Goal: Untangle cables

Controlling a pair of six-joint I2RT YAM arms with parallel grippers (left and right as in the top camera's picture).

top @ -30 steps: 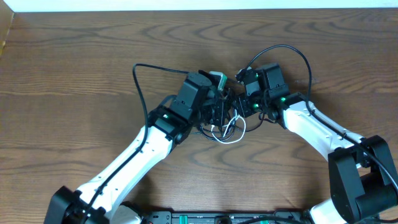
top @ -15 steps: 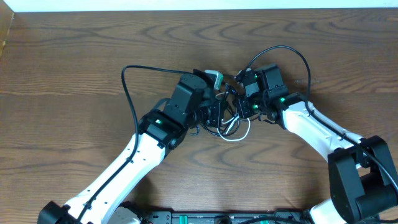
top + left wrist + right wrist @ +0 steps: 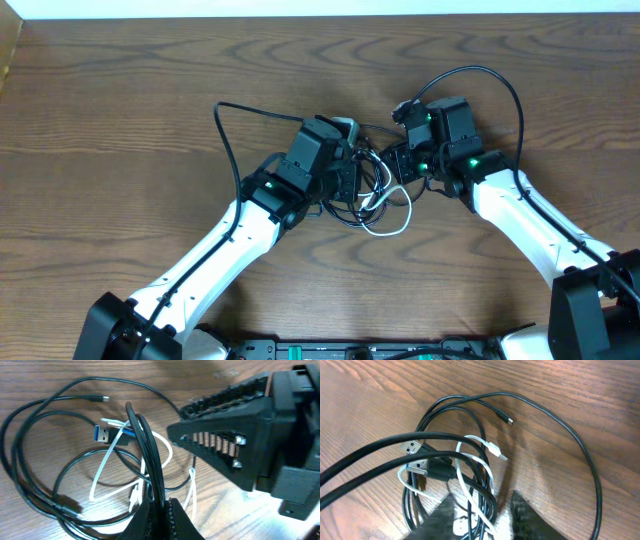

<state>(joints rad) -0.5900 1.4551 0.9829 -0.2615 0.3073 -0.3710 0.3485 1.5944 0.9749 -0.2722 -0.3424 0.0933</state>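
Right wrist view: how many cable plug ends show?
4. A small black plug at upper centre; a white plug just below it; an upper silver USB plug and a lower silver USB plug at left. Others may be hidden under the cables.

The counter [image 3: 120, 80] was dark, grained wood with a dull satin finish. The black cables [image 3: 152, 460] had smooth matt sheaths. The white cable [image 3: 494, 451] looked glossy plastic, and one plug [image 3: 411, 448] was bare shiny metal.
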